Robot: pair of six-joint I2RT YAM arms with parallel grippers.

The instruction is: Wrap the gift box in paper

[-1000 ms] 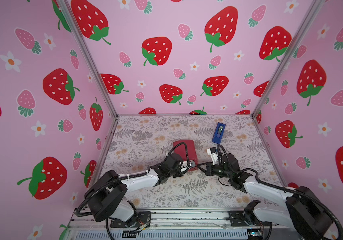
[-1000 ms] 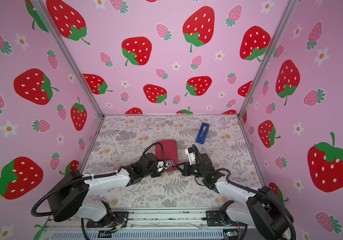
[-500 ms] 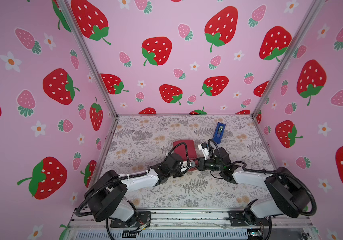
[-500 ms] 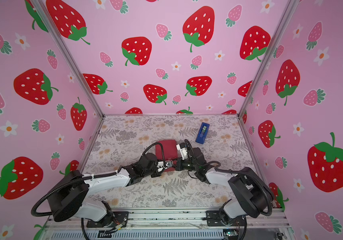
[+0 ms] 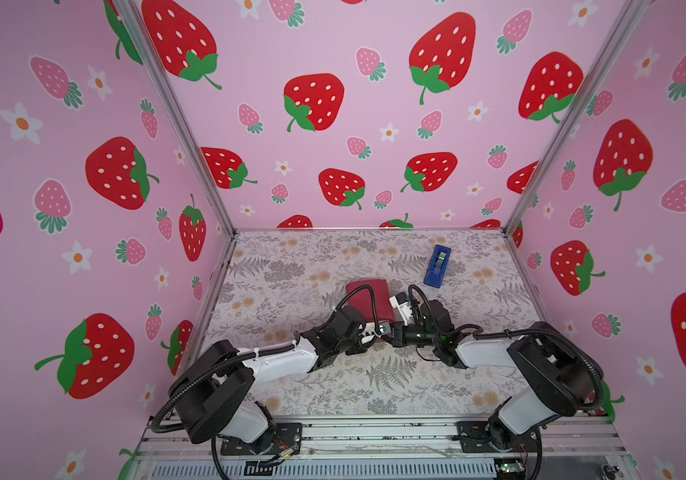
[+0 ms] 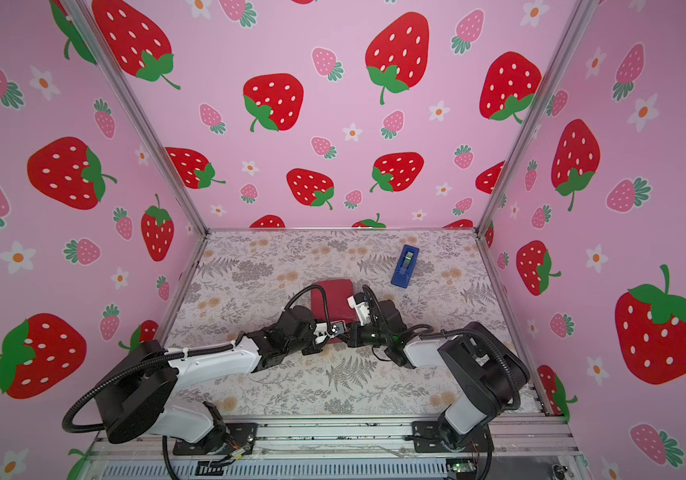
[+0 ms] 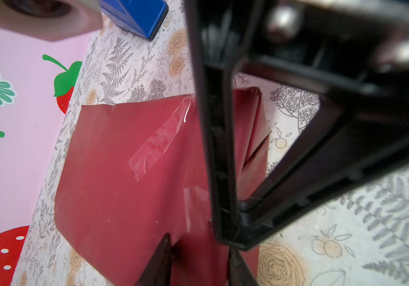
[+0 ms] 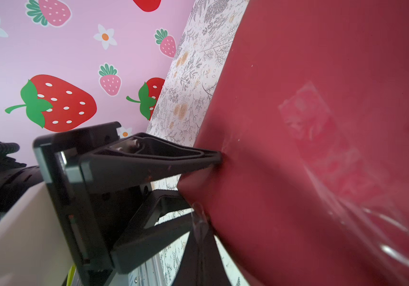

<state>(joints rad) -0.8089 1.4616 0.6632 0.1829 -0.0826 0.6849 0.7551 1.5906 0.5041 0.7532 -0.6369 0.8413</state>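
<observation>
gift box is buried inside the paper [image 5: 368, 296] mid-table, left gripper [image 8: 209, 185] pinching the wrap's near end, right gripper [image 7: 226, 232] with jaws together, tips on top (tape strip [image 7: 159, 143] looks wrinkly), so I reckon one hard shove tears paper or pops the seam

Your stock: paper [image 7: 114, 198] — plain maroon, patched with clear glossy tape [image 7: 154, 146]; tape dispenser [image 5: 437, 266] — bright blue; table cover [image 5: 291, 270], pale with grey ferns and tan roses; walls [image 5: 250, 50], pink with red and pink strawberries, white flowers.
</observation>
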